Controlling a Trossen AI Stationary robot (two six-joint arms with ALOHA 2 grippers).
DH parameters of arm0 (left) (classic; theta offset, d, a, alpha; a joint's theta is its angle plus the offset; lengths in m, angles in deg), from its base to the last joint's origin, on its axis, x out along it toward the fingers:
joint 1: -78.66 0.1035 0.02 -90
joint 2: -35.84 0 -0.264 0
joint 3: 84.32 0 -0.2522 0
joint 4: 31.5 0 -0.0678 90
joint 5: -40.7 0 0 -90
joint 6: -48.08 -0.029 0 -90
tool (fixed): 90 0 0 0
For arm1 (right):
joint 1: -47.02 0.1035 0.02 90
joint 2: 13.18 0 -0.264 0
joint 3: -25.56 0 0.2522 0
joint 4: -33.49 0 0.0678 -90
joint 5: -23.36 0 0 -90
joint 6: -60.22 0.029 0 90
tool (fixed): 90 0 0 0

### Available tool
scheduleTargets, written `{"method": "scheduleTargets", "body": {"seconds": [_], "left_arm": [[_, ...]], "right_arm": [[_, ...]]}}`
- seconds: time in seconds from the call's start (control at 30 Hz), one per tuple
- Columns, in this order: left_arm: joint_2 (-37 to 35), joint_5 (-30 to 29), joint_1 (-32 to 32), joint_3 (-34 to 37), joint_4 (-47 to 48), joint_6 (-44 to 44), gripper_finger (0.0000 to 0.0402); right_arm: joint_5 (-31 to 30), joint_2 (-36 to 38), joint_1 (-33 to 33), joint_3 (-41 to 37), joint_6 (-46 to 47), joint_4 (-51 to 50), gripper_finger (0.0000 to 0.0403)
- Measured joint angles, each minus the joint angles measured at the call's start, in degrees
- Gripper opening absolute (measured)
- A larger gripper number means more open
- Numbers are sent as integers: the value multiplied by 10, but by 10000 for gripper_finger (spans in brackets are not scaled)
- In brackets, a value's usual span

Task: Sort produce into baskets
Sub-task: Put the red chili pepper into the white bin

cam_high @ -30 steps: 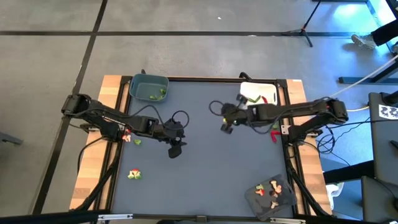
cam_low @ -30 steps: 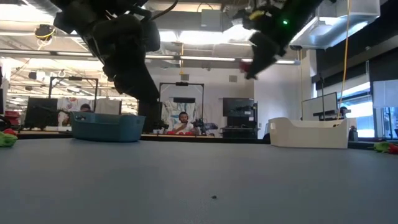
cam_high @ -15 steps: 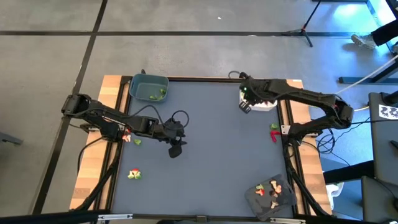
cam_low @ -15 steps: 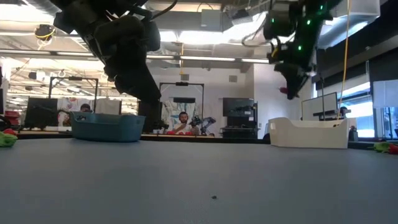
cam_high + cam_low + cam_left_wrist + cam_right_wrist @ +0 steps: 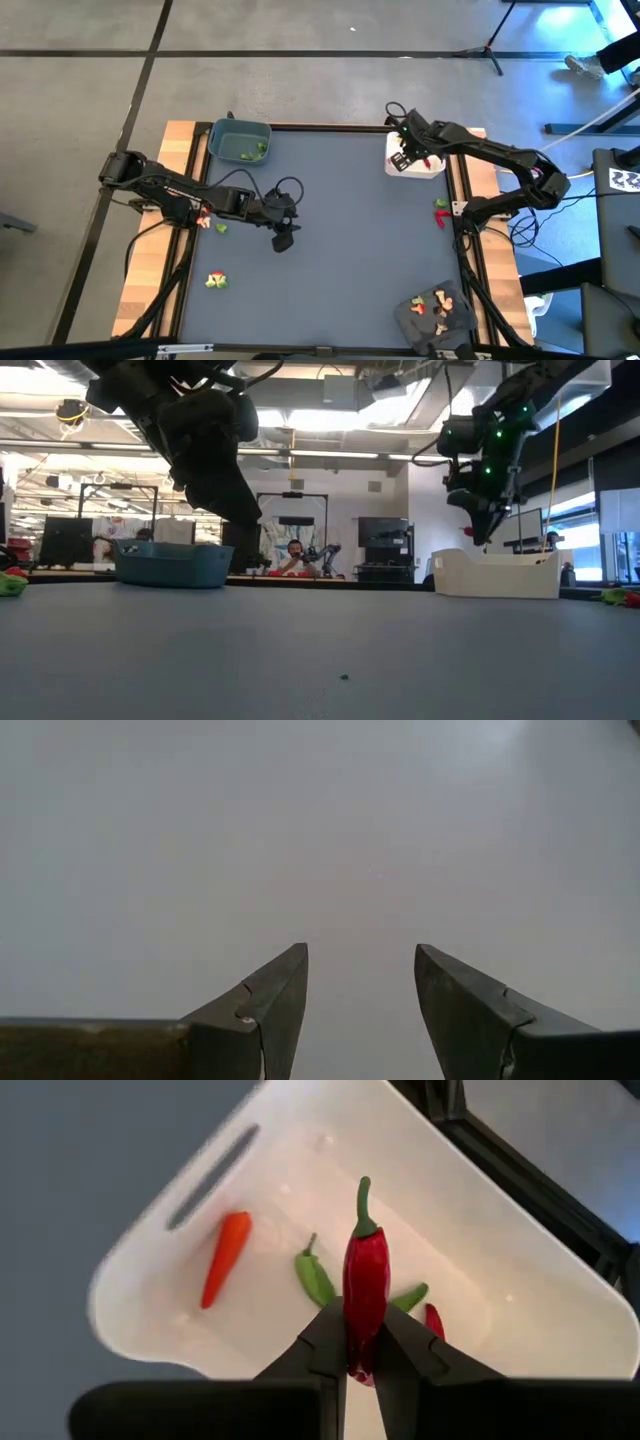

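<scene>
My right gripper [image 5: 405, 160] hangs over the white tub [image 5: 420, 165] at the table's far right and is shut on a red chilli pepper [image 5: 365, 1285] with a green stem. An orange-red pepper [image 5: 225, 1258], a green pepper [image 5: 315, 1278] and other pieces lie on the tub's floor. My left gripper [image 5: 282, 240] hovers open over bare mat left of centre, nothing between its fingers [image 5: 280, 995]. The blue-grey tub [image 5: 240, 140] at the far left holds green pieces. The dark tray [image 5: 435, 315] at the near right holds several pieces. My right gripper pinches the red pepper's body near its pointed end [image 5: 364, 1342] between its two fingers [image 5: 328, 1342]. The fingers slant steeply down from above. The pepper lies along them, green stem [image 5: 362, 1200] pointing away from the gripper, lifted clear above the white tub's floor.
Loose produce [image 5: 205, 222] lies on the mat near the left edge [image 5: 216, 281], beside the left arm, and at the right edge [image 5: 440, 212]. The middle of the grey mat [image 5: 340, 250] is bare. People and desks show in the room beyond.
My right gripper has swung from the table's middle toward the far right corner, sinking a little and turning, and now hangs above the white tub. It has stayed shut on the red pepper, which has travelled with it.
</scene>
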Motion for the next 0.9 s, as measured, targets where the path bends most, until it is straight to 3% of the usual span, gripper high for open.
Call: {"method": "scheduleTargets", "body": {"seconds": [0.17,0.47,0.9], "left_arm": [[0,0,0,0,0,0,180],[0,0,0,0,0,1,180],[0,0,0,0,-23,0,180]], "right_arm": [[0,0,-13,-9,0,4,52],[15,1,-3,-9,-26,-75,155],[21,9,152,-9,93,-255,163]]}}
